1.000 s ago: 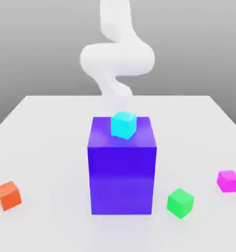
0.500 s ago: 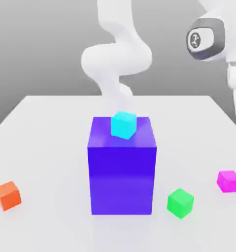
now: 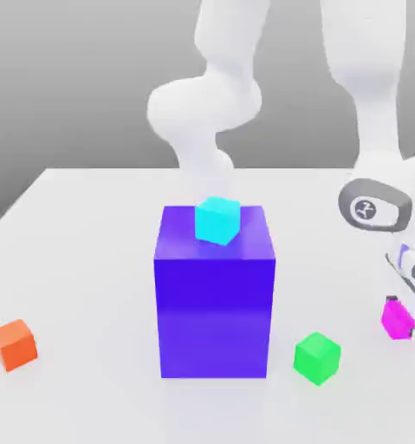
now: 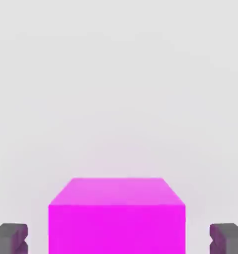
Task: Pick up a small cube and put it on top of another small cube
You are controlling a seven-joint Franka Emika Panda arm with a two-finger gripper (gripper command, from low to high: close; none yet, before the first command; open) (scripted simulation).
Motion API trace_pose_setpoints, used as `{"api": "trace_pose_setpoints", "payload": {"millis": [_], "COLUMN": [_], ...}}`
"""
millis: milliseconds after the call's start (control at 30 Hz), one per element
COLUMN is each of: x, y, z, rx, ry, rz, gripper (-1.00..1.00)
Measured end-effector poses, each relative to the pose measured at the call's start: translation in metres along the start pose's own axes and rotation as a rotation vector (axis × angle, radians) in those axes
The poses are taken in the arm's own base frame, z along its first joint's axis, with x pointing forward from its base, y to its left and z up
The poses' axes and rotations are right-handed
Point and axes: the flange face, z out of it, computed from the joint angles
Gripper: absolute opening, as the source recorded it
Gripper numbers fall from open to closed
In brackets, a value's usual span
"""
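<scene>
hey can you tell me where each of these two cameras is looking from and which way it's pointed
Exterior view: off the arm, above table height, looking slightly down across the table at the blue block; the white arm and gripper show.
Hand view: on the hand, facing out past the open fingers toward the magenta cube; both fingertips show.
Shared: magenta cube and gripper fingers.

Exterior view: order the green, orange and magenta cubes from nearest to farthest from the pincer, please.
1. Magenta cube: at the pincer, on the exterior view's right.
2. Green cube: right of the big blue block.
3. Orange cube: far on the view's left.
</scene>
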Motion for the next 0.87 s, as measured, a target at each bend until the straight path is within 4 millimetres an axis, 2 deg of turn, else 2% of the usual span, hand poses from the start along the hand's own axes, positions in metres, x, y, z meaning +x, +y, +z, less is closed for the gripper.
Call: {"api": "trace_pose_setpoints", "payload": {"millis": [133,300,333,400,467,500,533,600,633,733,767,867], "x": [0.000,0.000,-0.001,-0.011,-0.033,-0.050,-0.067,-0.068,-0.066,-0.068,-0.069,-0.069], "y": [0.000,0.000,0.009,0.059,0.126,0.162,0.189,0.185,0.180,0.182,0.182,0.182], "z": [0.000,-0.049,-0.060,-0.078,-0.094,-0.102,-0.107,-0.098,-0.089,-0.058,-0.051,-0.051], "rx": [0.000,-0.001,-0.003,-0.012,-0.013,-0.011,-0.006,-0.001,0.000,0.000,0.000,0.000], "ry": [-0.001,-0.001,-0.001,-0.001,-0.002,-0.001,-0.001,-0.001,-0.001,-0.001,-0.001,-0.001], "rz": [-0.001,0.000,0.024,0.164,0.361,0.474,0.567,0.572,0.560,0.567,0.567,0.567], "gripper": [-1.00,-1.00,-1.00,-1.00,-1.00,-1.00,-1.00,-1.00,-1.00,-1.00,1.00,1.00]}}
